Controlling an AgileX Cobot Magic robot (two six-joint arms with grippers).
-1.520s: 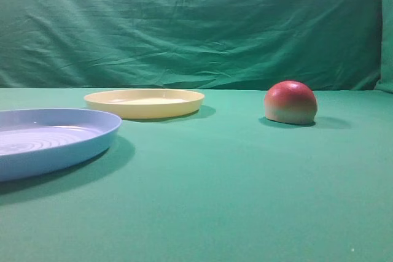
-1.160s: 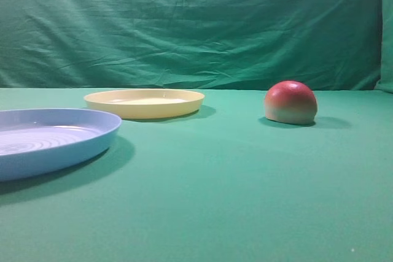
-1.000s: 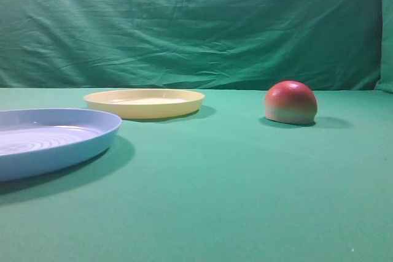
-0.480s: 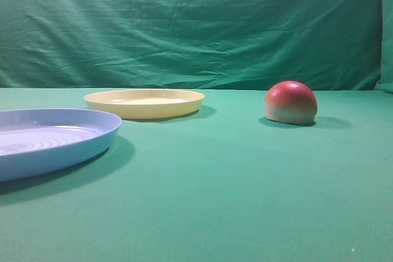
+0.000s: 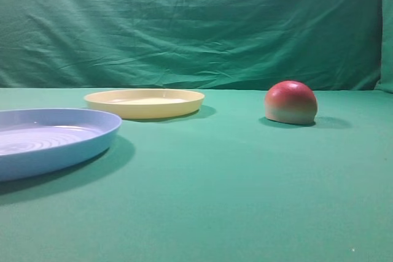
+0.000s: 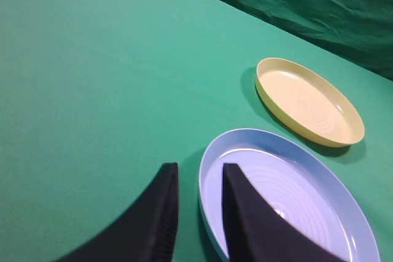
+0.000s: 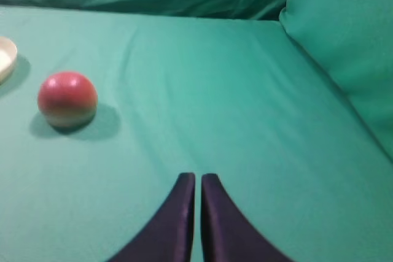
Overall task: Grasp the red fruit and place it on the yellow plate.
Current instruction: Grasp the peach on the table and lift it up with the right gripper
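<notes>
The red fruit [image 5: 290, 102] rests flat side down on the green cloth at the right, red on top and pale at the base. In the right wrist view the red fruit [image 7: 67, 99] lies far ahead and to the left of my right gripper [image 7: 198, 176], whose jaws are shut on nothing. The yellow plate [image 5: 145, 102] sits bare at the back left, well apart from the fruit. In the left wrist view the yellow plate [image 6: 309, 100] lies beyond my left gripper [image 6: 198, 167], which is open and holds nothing. Neither gripper shows in the exterior view.
A light-blue ringed plate [image 5: 49, 142] stands at the near left; its rim [image 6: 212, 157] lies under the left gripper's fingertips. A green backdrop [image 5: 196, 23] hangs behind the table, and a cloth fold [image 7: 344, 47] rises at the right.
</notes>
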